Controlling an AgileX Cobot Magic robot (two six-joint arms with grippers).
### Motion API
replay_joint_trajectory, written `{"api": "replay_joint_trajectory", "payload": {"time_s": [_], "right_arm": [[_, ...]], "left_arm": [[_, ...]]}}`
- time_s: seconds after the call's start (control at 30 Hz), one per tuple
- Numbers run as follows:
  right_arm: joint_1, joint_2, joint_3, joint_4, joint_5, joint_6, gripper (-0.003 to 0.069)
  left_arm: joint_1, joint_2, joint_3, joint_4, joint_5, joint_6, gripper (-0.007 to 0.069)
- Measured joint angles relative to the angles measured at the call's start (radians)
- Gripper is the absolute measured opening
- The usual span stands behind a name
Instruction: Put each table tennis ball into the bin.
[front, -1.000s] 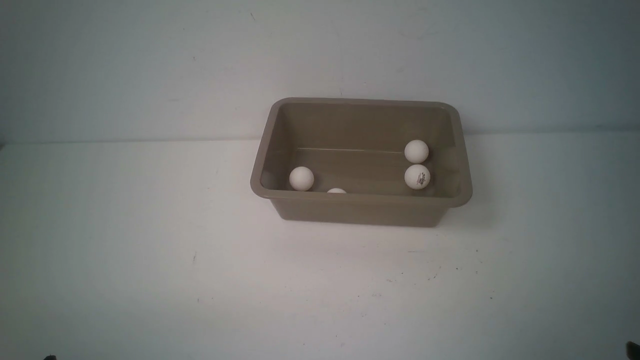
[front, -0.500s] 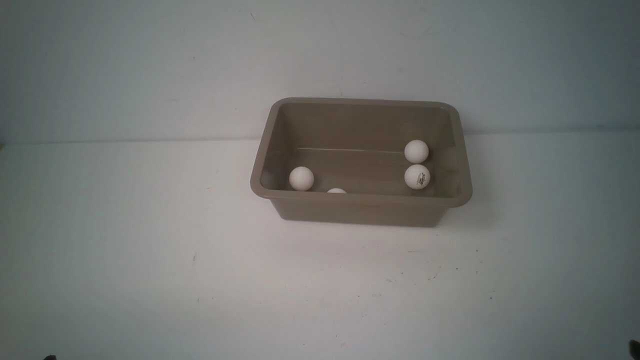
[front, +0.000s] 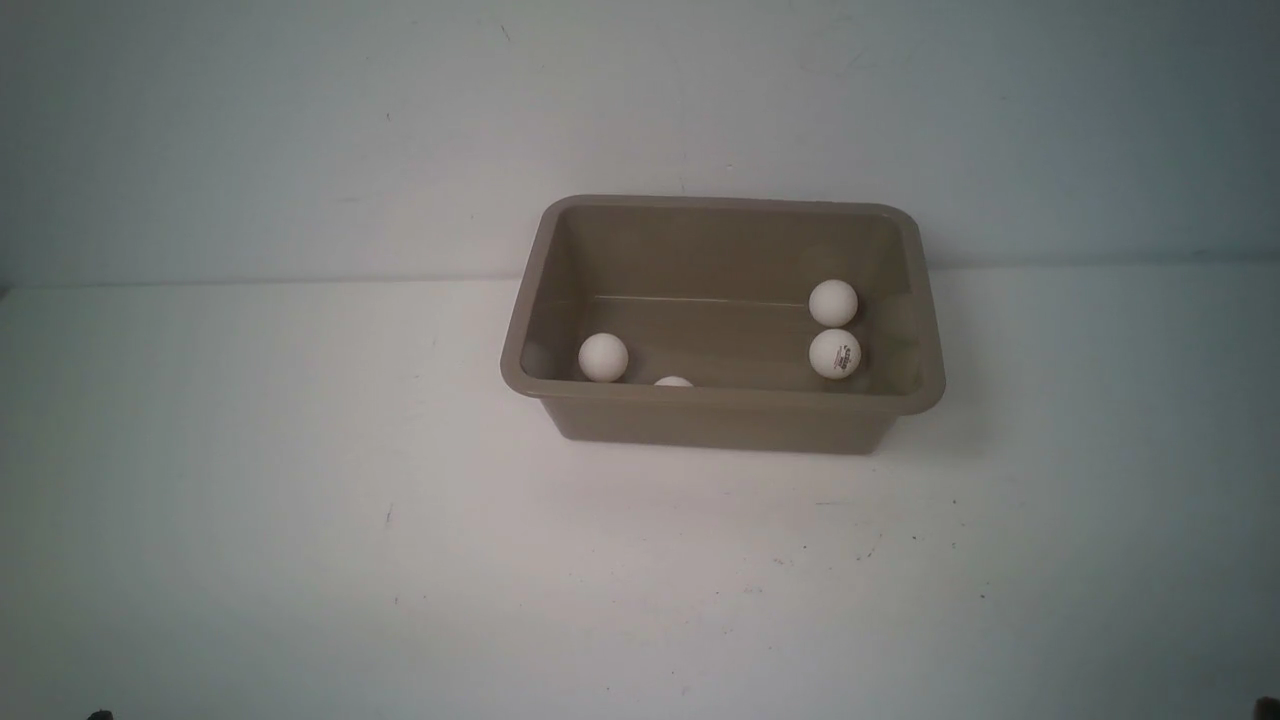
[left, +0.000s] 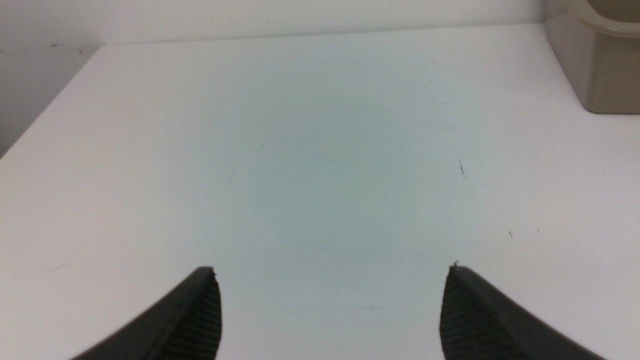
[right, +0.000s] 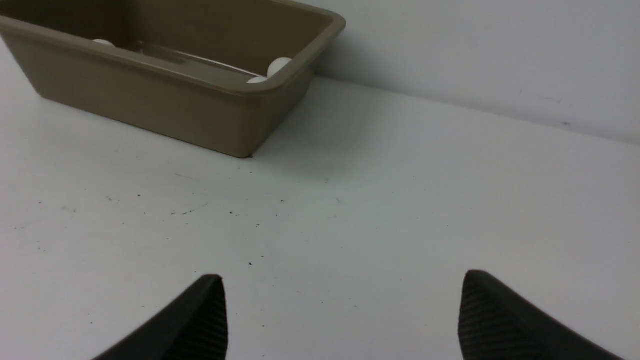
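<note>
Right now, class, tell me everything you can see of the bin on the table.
The bin is a rectangular taupe tub, seemingly smooth plastic, with rounded corners, a flared rim and sloping walls. It stands upright and open on the white table, close to the wall behind. Four white table tennis balls lie on its floor, one mostly hidden behind the near wall. Neither gripper touches it.

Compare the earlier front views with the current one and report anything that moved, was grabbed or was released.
Nothing visibly changed: all four table tennis balls lie in the same spots inside the bin, which has not shifted.
</note>
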Motion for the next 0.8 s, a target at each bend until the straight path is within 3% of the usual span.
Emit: {"api": "replay_joint_trajectory", "payload": {"time_s": [0.8], "right_arm": [[0.000,0.000,0.083,0.001,-0.094,-0.011,0.0564]], "left_arm": [[0.000,0.000,0.000,-0.001,0.000,-0.001,0.0531]]}}
